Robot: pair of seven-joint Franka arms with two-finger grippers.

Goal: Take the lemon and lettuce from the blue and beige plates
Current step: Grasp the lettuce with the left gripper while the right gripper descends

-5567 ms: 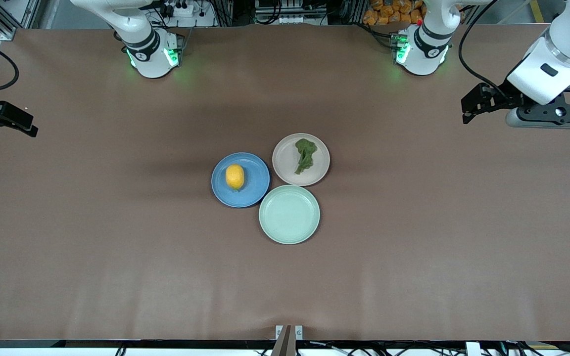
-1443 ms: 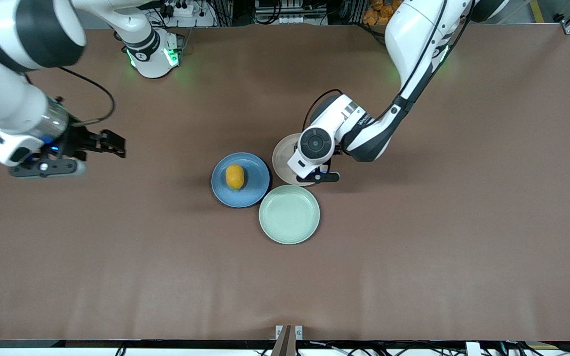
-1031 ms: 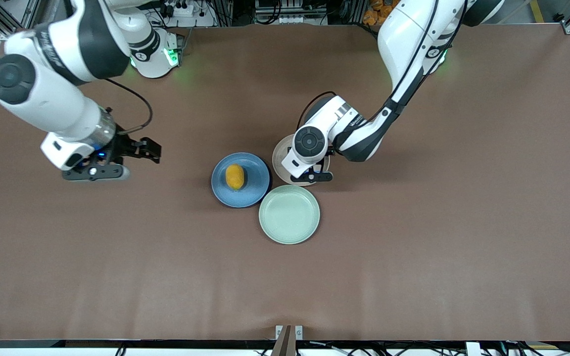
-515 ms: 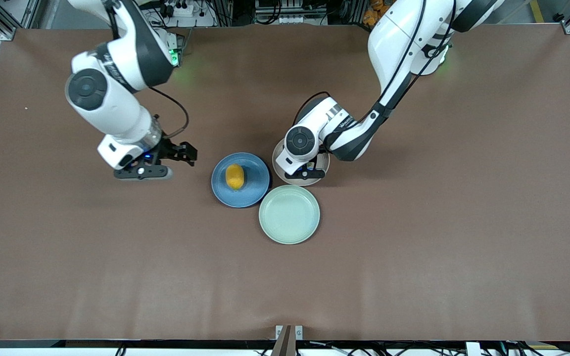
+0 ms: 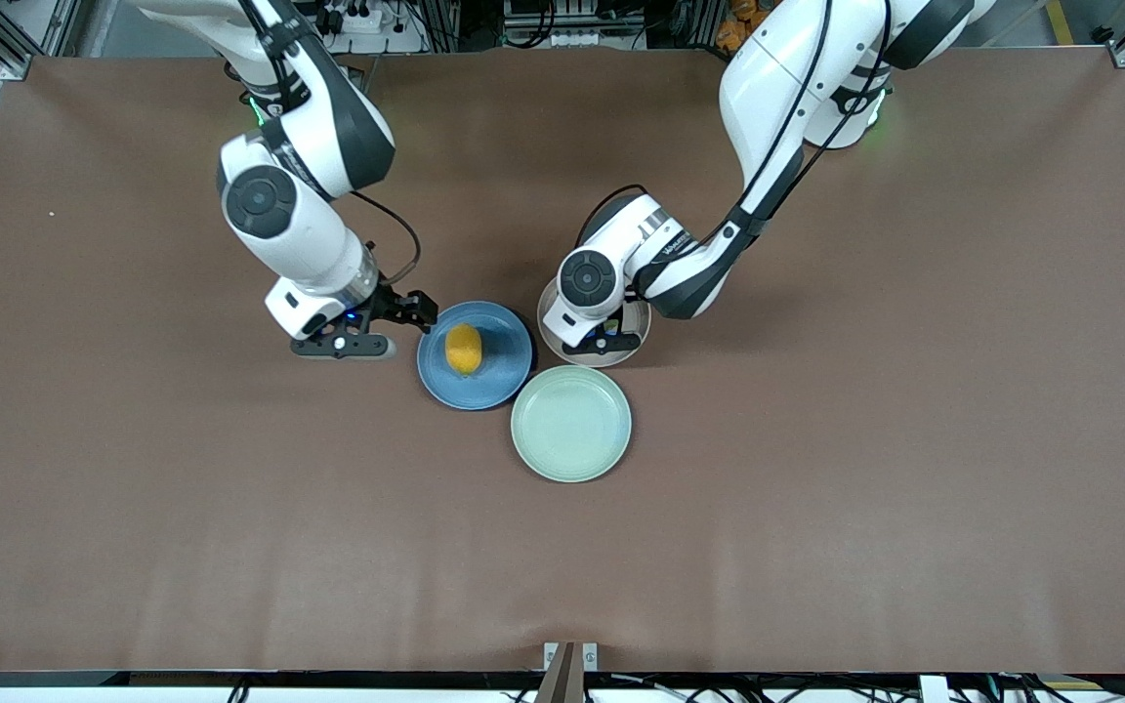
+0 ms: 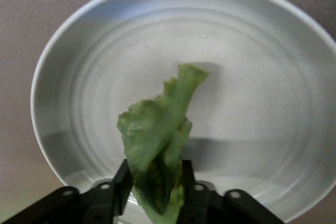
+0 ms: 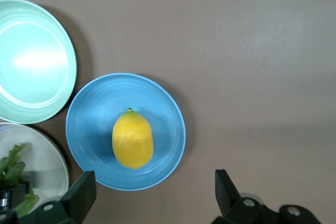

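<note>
Between the dark fingers of your left claw (image 6: pixel 152 182) sits the lettuce (image 6: pixel 157 145), a wrinkled green leaf with ruffled edges; the fingers have closed in against its sides and pinch it low over the beige plate (image 6: pixel 68 77), a round, shallow dish with faint concentric rings and a smooth raised rim. Beneath that claw the leaf stands up off the plate's floor and casts a shadow on it.

Your right claw (image 7: pixel 152 195) hangs with its fingers spread wide and nothing between them, over the brown desk (image 5: pixel 816 488) just beside the blue plate (image 7: pixel 92 129). Next to that claw the lemon (image 7: pixel 132 139), a smooth, bright yellow oval, lies on the middle of the blue plate.

Near both claws a pale mint-green plate (image 5: pixel 570 423) of the same round shape sits touching the other two.
</note>
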